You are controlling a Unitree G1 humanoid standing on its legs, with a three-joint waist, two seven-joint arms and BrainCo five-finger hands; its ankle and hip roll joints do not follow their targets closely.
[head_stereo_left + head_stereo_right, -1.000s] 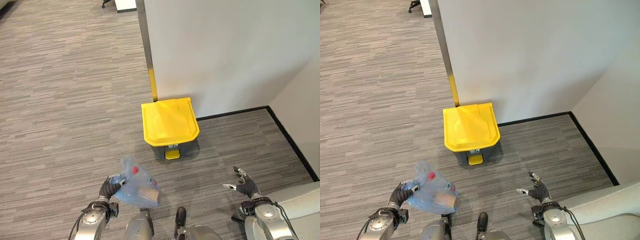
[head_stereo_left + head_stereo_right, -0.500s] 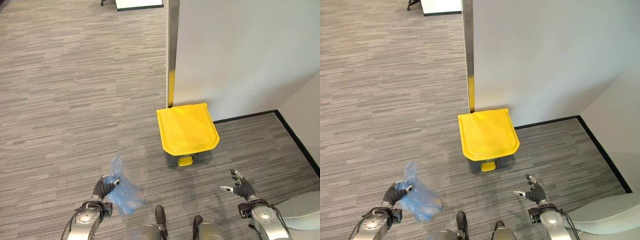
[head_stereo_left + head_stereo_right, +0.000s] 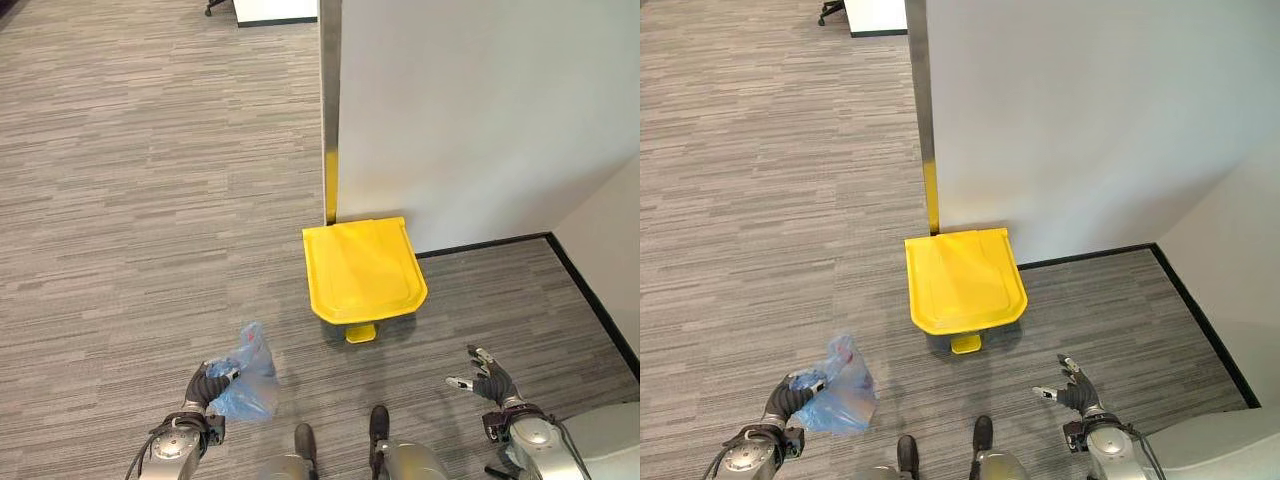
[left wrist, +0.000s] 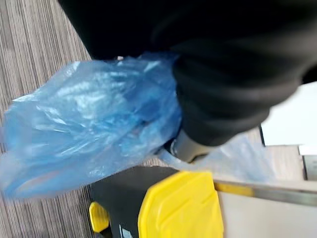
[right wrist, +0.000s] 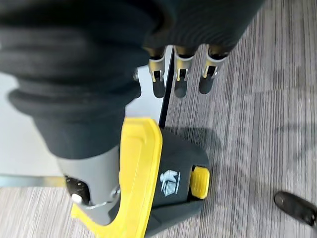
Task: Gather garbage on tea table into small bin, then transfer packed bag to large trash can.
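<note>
Grey striped carpet [image 3: 150, 200] covers the floor, running up to a pale wall [image 3: 480, 100] with a black skirting strip [image 3: 480, 245] along its foot. A metal post [image 3: 330, 100], silver above and yellow near its base, stands at the wall's corner. Far off, a white cabinet [image 3: 275, 10] stands with a chair's wheeled base [image 3: 213, 8] beside it.

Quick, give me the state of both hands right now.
Left hand: shut on the blue garbage bag, carried above the floor.
Right hand: open, fingers spread, holding nothing.
</note>
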